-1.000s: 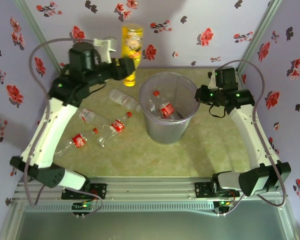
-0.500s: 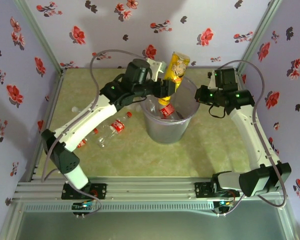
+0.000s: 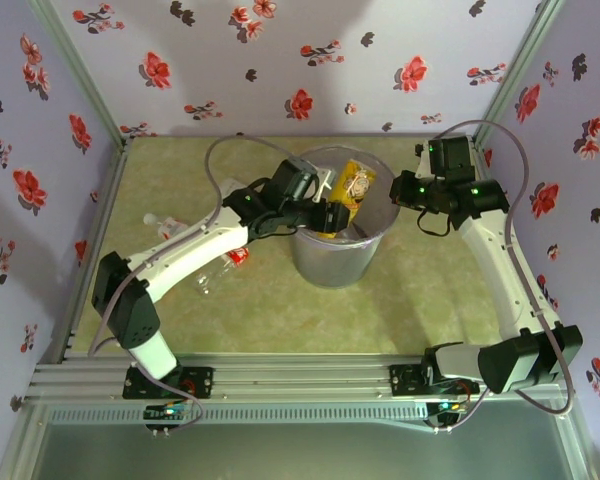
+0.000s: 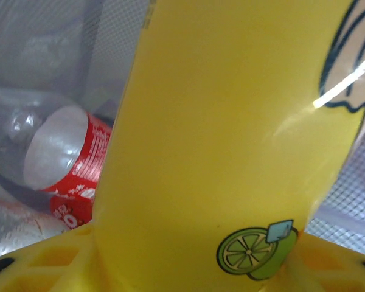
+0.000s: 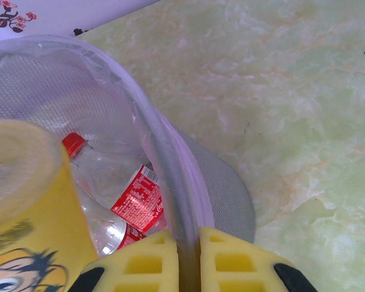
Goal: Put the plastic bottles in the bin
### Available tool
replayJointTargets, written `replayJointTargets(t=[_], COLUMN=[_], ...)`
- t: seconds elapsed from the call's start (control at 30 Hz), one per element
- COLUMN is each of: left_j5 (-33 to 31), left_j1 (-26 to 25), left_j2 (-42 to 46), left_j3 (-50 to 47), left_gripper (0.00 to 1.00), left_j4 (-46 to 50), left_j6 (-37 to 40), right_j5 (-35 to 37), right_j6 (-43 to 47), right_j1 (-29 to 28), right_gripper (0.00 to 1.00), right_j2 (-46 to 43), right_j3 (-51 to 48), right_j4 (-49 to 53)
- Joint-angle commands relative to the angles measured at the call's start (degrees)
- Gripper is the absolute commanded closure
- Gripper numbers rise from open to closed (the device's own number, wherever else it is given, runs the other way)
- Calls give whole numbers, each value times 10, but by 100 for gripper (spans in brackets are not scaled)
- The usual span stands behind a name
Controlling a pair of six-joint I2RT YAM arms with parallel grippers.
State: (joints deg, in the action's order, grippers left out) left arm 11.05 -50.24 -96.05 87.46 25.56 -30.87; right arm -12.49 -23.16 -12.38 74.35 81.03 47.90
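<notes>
Inside the rim of the round grey-lilac plastic bin [image 3: 330, 268] we log left gripper [image 3: 326, 217] clamping the yellow-labelled plastic bottle [image 3: 355, 188]; right gripper [image 3: 400, 192] pinches that rim.

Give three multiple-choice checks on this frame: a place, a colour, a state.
1. Where is the yellow bottle?
A) on the table
B) tilted in the bin's mouth
C) behind the bin
2. Label on the lower bottle in the bin?
A) red
B) blue
C) green
3. The right gripper is:
A) open over the table
B) holding a bottle
C) shut on the bin's rim
Answers: 1 B, the top view shows it leaning within the rim; 2 A, the label is red in the right wrist view; 3 C, it straddles the rim.
</notes>
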Motion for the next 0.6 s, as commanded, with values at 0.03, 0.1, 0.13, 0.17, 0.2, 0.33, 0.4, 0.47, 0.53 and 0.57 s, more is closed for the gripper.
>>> replayJointTargets(t=[0.03, 0.1, 0.13, 0.17, 0.2, 0.33, 0.4, 0.47, 0.53, 0.57], left_j5=[-5, -5, -4, -3, -6, -18, -17, -17, -17, -17], left_j1=[-8, -11, -11, -11, -11, -10, -10, -10, -9, -10], left_j2=[7, 6, 6, 6, 8, 15, 13, 9, 8, 8], left_j3=[-15, -19, -19, -14, -7, 24, 35, 47, 54, 57], left_gripper=[80, 71, 64, 55, 47, 26, 21, 19, 18, 18], left_j4=[-37, -37, -37, -30, -19, 14, 20, 29, 31, 32], left_j6=[-24, -26, -24, -17, -7, 19, 24, 33, 38, 39], right_j5=[-3, -2, -2, -2, -2, 0, 1, -1, -1, -1], right_j6=[7, 7, 8, 8, 10, 11, 11, 9, 9, 9], right_j1=[-10, -9, -9, -10, -10, -10, -9, -9, -10, -10], right_gripper=[95, 95, 96, 95, 96, 96, 96, 96, 96, 96], right_j2=[7, 8, 8, 8, 9, 8, 8, 8, 8, 8], right_j3=[8, 8, 8, 9, 10, 11, 11, 10, 10, 10], right_j4=[21, 21, 22, 21, 23, 25, 25, 23, 23, 24])
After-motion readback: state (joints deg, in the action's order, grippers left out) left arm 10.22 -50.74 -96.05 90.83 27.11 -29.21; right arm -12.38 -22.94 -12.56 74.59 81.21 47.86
